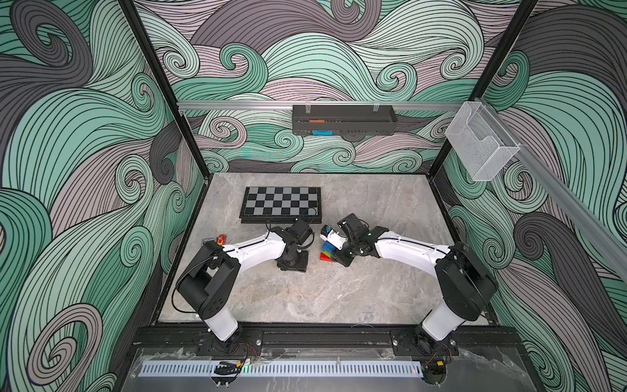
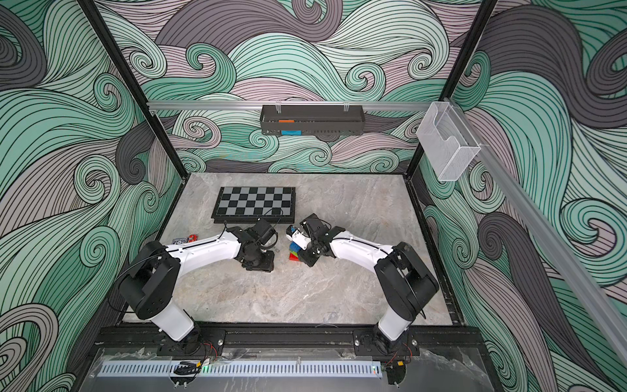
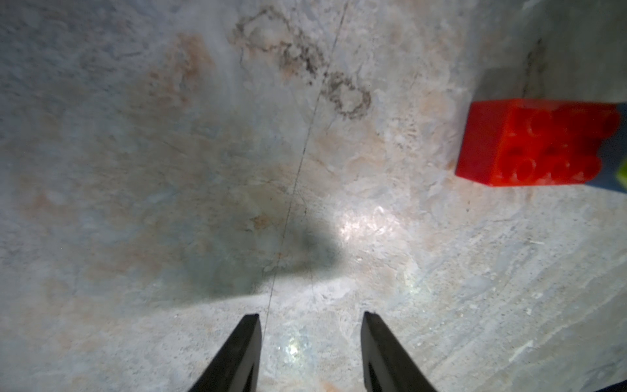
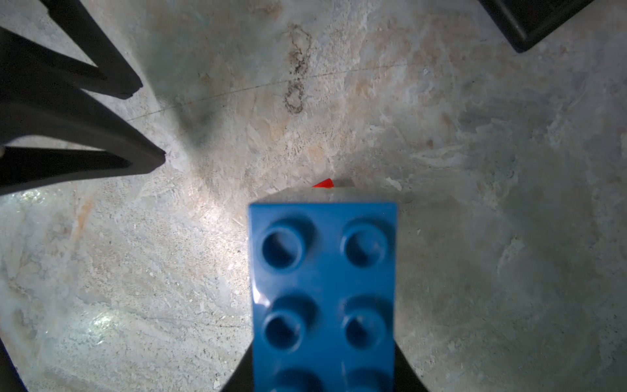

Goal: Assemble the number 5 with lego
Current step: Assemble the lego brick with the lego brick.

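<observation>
The right claw (image 4: pixel 324 376) grips the dark-blue brick (image 4: pixel 322 288) of the number 5 (image 1: pixel 326 252), whose rows appear fully joined, red brick (image 3: pixel 529 146) farthest from that claw and by the desk (image 3: pixel 135 169); the left claw (image 3: pixel 310 319), just beside, stands part-open and empty, apparently leaving only set-down and release.

Chessboard (image 1: pixel 281 201) blocks rear; lego stack (image 1: pixel 327 253) ctr; front tabletop (image 1: pixel 305 298) open.
</observation>
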Action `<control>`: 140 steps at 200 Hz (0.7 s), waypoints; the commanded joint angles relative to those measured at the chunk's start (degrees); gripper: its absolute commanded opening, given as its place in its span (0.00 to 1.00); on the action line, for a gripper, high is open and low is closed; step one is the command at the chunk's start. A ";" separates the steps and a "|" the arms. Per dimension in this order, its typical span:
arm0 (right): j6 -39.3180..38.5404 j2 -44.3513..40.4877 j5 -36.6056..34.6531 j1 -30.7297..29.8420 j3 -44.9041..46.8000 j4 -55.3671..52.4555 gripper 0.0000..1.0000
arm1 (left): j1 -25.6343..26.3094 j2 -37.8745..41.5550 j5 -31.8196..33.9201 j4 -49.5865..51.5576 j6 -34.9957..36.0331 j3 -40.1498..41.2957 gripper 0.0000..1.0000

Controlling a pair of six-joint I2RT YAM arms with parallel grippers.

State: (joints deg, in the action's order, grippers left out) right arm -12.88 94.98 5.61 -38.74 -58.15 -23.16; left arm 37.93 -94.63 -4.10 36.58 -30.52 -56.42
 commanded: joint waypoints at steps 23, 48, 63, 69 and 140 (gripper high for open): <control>-3.79 0.47 0.54 -0.24 -1.75 -0.57 0.33 | -0.42 1.37 0.58 0.51 -0.36 0.00 0.52; -7.14 0.76 3.00 0.36 -2.08 -1.25 0.33 | -0.40 1.55 0.57 0.77 -0.24 0.01 0.52; -8.84 1.45 4.06 1.19 -3.13 -2.65 0.33 | -0.49 1.76 0.63 1.11 -0.16 0.09 0.52; -9.56 1.71 4.79 1.59 -3.53 -3.16 0.33 | -0.49 1.80 0.67 1.20 -0.15 0.17 0.52; -15.29 5.09 8.90 4.89 -8.29 -8.88 0.34 | -0.84 3.31 1.46 2.76 0.05 1.18 0.51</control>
State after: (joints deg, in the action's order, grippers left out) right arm -25.36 98.91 11.11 -34.59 -64.90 -28.97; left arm 37.78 -93.08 -3.86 37.10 -30.50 -55.44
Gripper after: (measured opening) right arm 0.352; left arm 0.516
